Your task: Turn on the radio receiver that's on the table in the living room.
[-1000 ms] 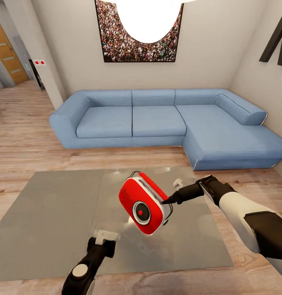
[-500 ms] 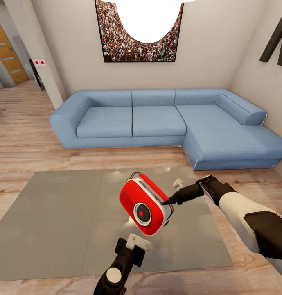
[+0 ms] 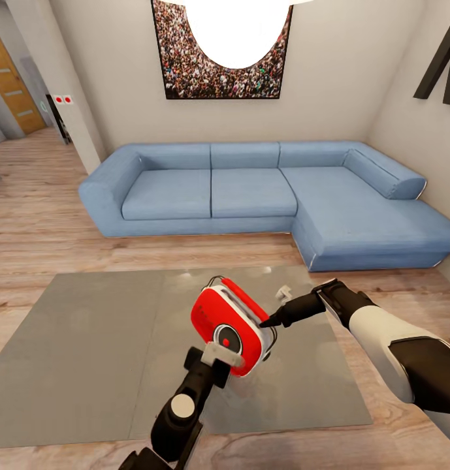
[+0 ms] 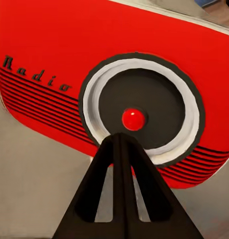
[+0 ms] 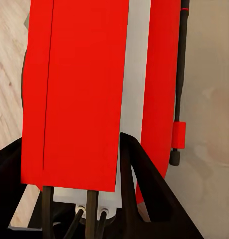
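Head view: the right gripper (image 3: pixel 272 320) clamps the radio receiver (image 3: pixel 230 327) by its handle, tilted above the bench (image 3: pixel 87 326), presenting its face to the left gripper (image 3: pixel 219 356) just before it. Left wrist view: closed fingers (image 4: pixel 120 149) aim at the red button (image 4: pixel 133 119), empty. Right wrist view: the red handle lies between its fingers.

radio receiver (image 3: pixel 228 326) base hidden by left tool (image 3: pixel 219 356)
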Controlling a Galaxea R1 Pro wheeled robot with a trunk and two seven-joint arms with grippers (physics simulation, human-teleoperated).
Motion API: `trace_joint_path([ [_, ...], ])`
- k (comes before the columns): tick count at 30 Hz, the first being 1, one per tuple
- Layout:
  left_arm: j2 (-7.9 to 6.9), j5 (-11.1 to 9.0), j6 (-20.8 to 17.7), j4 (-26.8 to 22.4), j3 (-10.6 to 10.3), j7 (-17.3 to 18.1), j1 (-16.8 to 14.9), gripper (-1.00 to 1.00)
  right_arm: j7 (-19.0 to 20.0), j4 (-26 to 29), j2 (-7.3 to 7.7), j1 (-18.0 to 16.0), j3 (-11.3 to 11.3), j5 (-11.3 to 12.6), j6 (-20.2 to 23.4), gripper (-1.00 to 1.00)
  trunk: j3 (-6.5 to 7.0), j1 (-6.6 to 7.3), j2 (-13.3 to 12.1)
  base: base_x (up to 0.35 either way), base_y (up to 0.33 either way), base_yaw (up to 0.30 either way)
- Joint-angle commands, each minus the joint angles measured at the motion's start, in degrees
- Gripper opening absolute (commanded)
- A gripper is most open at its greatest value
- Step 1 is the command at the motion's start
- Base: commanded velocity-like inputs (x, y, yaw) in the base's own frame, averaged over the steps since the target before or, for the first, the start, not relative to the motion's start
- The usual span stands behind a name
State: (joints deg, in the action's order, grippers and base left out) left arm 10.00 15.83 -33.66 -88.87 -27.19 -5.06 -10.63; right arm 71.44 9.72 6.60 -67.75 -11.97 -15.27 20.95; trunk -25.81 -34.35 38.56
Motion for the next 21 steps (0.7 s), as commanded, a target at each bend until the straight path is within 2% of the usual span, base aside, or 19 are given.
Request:
trace_joint_path([
  [1, 0.00, -0.02, 0.00, 0.06, 0.69, 0.05, -0.15, -1.00, 0.01, 0.04, -0.03, -0.01, 0.61, 0.24, 0.06, -1.00, 0.00, 0.00, 0.00, 0.000, 0.000, 0.000],
  [5, 0.00, -0.05, 0.00, 1.57, 1.82, 0.13, -1.42, -1.00, 0.01, 0.04, -0.09, -0.01, 0.58, 0.21, 0.06, -1.00, 0.00, 0.00, 0.00, 0.000, 0.000, 0.000],
  [8, 0.00, -0.71, 0.05, 6.14, 2.04, 0.10, -4.36, -1.00, 0.01, 0.04, -0.13, -0.01, 0.57, 0.24, 0.06, -1.00, 0.00, 0.00, 0.00, 0.000, 0.000, 0.000],
  [10, 0.00, -3.01, 0.17, 8.69, 2.04, 0.07, -5.97, -1.00, 0.01, 0.04, -0.16, -0.01, 0.59, 0.24, 0.06, -1.00, 0.00, 0.00, 0.00, 0.000, 0.000, 0.000],
  [14, 0.00, -9.33, 0.37, 10.92, 1.91, -0.02, -8.36, -1.00, 0.01, 0.04, -0.18, -0.01, 0.55, 0.24, 0.06, -1.00, 0.00, 0.00, 0.00, 0.000, 0.000, 0.000],
  [19, 0.00, -11.57, 0.62, 15.62, 1.73, 0.04, -10.76, -1.00, 0.01, 0.04, -0.19, -0.01, 0.57, 0.24, 0.06, -1.00, 0.00, 0.00, 0.00, 0.000, 0.000, 0.000],
  [21, 0.00, -13.96, 0.73, 16.70, 1.71, 0.05, -11.88, -1.00, 0.01, 0.04, -0.19, -0.01, 0.55, 0.23, 0.06, -1.00, 0.00, 0.00, 0.00, 0.000, 0.000, 0.000],
])
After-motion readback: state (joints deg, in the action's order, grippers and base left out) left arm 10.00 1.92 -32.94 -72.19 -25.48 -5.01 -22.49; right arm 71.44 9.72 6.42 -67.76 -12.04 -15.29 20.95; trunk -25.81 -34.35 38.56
